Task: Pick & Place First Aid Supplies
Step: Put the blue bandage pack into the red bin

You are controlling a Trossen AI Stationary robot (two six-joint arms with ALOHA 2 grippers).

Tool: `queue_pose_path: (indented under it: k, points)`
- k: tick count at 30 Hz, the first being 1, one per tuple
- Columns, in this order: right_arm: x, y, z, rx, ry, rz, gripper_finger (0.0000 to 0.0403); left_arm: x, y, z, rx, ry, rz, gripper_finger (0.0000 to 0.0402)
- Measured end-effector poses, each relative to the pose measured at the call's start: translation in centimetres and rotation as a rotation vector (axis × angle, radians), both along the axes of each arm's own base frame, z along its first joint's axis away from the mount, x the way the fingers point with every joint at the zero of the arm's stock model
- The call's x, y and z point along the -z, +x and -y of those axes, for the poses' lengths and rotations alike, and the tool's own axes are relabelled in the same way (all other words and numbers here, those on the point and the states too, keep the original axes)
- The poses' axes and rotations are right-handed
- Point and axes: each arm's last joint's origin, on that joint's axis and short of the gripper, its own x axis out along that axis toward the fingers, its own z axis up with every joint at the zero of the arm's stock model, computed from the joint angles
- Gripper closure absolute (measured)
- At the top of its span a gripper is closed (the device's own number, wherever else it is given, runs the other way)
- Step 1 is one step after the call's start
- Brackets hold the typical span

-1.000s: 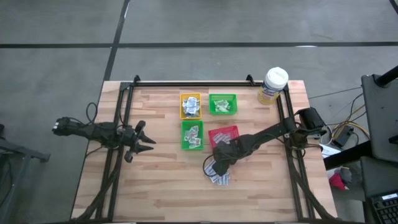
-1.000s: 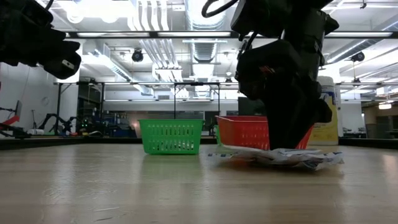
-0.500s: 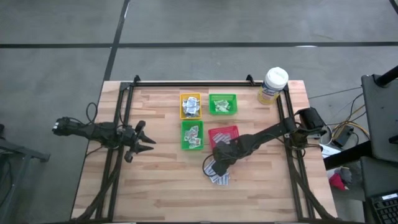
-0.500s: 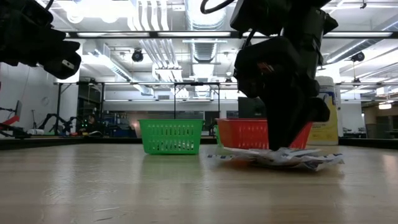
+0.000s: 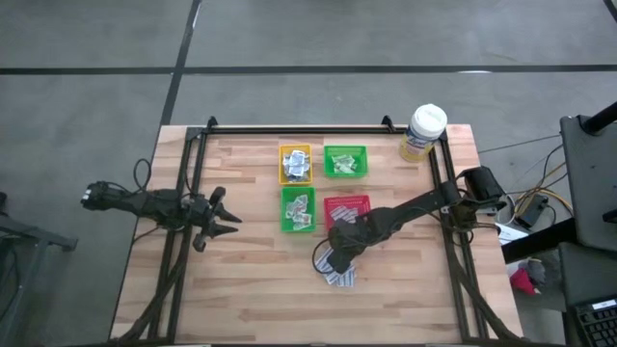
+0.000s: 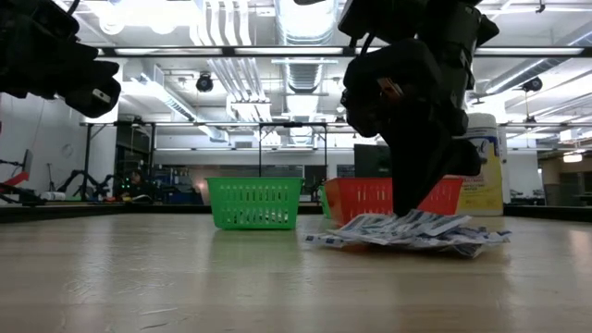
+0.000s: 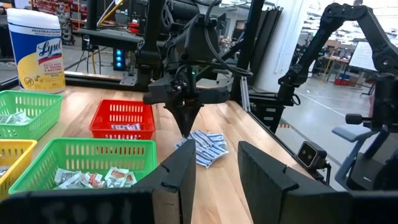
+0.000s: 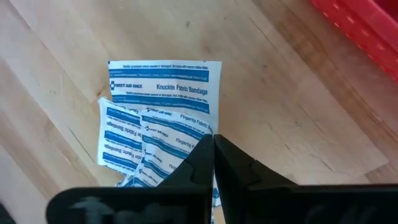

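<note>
Right gripper [image 8: 213,149]: mine, lowered onto the loose pile; my fingers are pressed together, tips meeting on the edge of a bandage packet.
Fingertip bandage packet [image 8: 171,140]: blue-and-white, pinched at its edge between my fingertips [image 8: 202,155]; whether it is off the wood I cannot tell.
Knuckle bandage packet [image 8: 165,78]: flat on the table, partly under the pinched one, just beyond my tips.
Bandage pile [image 5: 337,267]: a small fan of blue-and-white packets on bare wood, just in front of the red tray, directly beneath my gripper.
Red tray [image 5: 347,206]: just beside the pile, on the far side of my gripper; a few packets lie in it.
Near green tray [image 5: 298,210]: touching or nearly touching the red tray's side, holding white-grey sachets.
Yellow tray [image 5: 295,163]: behind the near green tray, sachets inside.
Far green tray [image 5: 345,161]: beside the yellow tray, pale green strips inside.
Wipes canister [image 5: 422,132]: yellow with a white lid, at the far right corner, well apart.
Left gripper [image 5: 231,219]: waiting over the table's left part, fingers parted narrowly, holding nothing.
Obstruction: my own fingers cover the near packets of the pile.
</note>
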Motion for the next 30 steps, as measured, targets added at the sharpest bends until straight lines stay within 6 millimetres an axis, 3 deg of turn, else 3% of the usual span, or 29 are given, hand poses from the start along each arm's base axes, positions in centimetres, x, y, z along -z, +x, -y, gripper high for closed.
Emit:
queue_pose_path:
  k: [8, 15, 23, 30]
  points:
    - [-0.9, -0.2, 0.0, -0.018, -0.016, -0.032, 0.0394, 0.0, 0.0, 0.0, 0.000, 0.001, 0.000, 0.0287]
    - [-3.0, -1.0, 0.1, -0.040, -0.031, -0.034, 0.0394, 0.0, 0.0, 0.0, 0.000, 0.003, 0.000, 0.0287]
    - [-7.7, -1.9, 0.5, -0.040, -0.100, 0.148, 0.0394, 0.0, 0.0, 0.0, 0.001, 0.010, 0.001, 0.0287]
    - [-11.3, -2.9, 3.4, 0.175, -0.276, 0.295, 0.0394, 0.0, 0.0, 0.0, 0.001, 0.019, 0.002, 0.0287]
